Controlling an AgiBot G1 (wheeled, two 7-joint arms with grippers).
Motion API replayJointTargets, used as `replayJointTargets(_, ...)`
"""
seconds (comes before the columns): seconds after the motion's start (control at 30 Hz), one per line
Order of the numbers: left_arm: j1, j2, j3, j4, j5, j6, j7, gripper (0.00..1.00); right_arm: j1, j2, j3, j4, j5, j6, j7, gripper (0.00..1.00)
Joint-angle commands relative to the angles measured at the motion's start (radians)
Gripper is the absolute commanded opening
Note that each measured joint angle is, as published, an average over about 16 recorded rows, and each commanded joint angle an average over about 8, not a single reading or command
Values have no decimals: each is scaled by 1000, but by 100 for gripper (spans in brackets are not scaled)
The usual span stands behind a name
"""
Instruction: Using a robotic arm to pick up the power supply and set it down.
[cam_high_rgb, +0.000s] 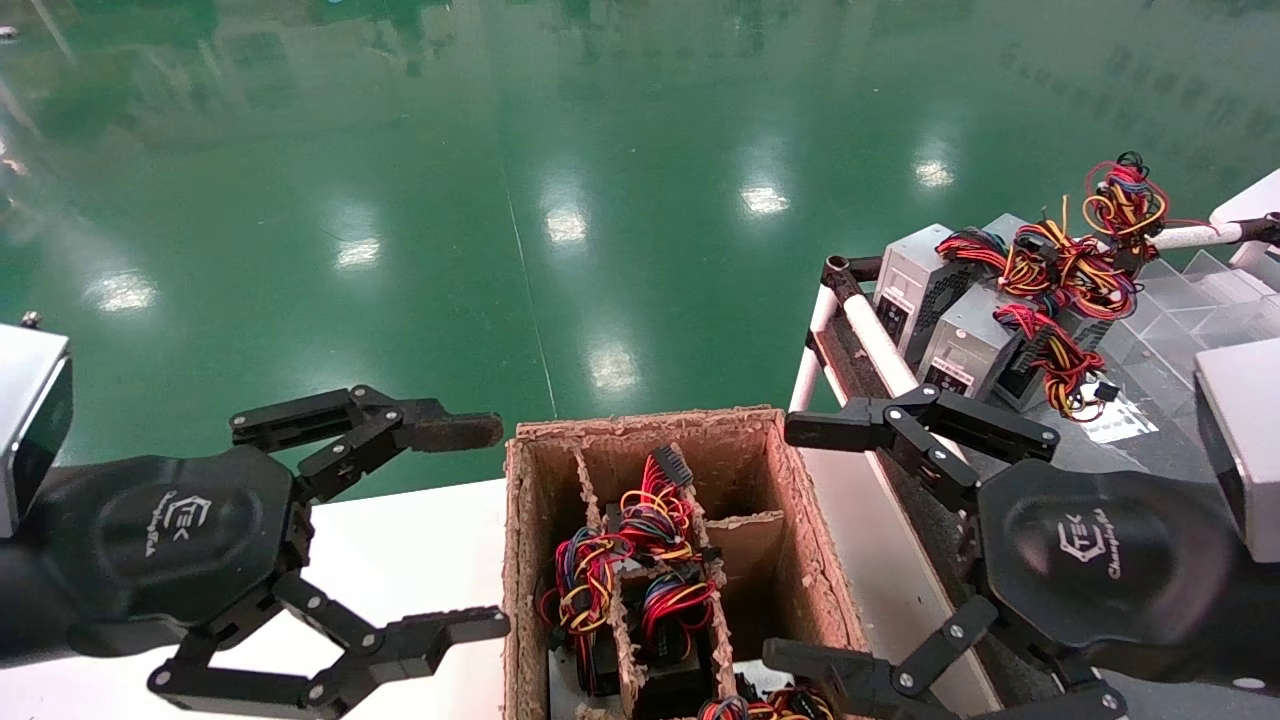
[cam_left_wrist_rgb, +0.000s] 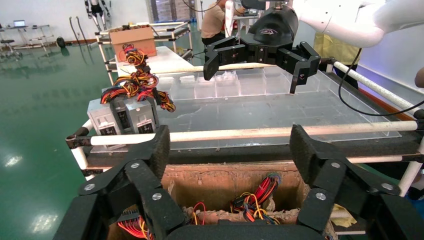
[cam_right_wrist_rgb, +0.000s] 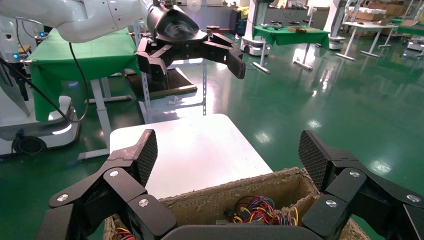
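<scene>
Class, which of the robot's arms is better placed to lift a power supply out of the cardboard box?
Probably right: the open right gripper hangs over the brown cardboard divider box holding the wired power supplies; the open left gripper sits beside it.

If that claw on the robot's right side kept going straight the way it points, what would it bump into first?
Probably the left gripper: the open right gripper points toward it, and its wrist view looks straight over the box rim at that gripper. Depth is hard to judge.
</scene>
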Motion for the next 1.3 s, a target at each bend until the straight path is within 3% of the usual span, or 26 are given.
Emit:
replayJointTargets(0.03, 0, 0, 0, 0, 0, 0, 0, 0, 0, 0, 0, 0, 0, 0, 0, 100)
replayJointTargets(1.17, 0, 0, 0, 0, 0, 0, 0, 0, 0, 0, 0, 0, 0, 0, 0, 100)
replayJointTargets(1.23, 0, 0, 0, 0, 0, 0, 0, 7, 0, 0, 0, 0, 0, 0, 0, 100)
replayJointTargets(1.3, 0, 0, 0, 0, 0, 0, 0, 32, 0, 0, 0, 0, 0, 0, 0, 100)
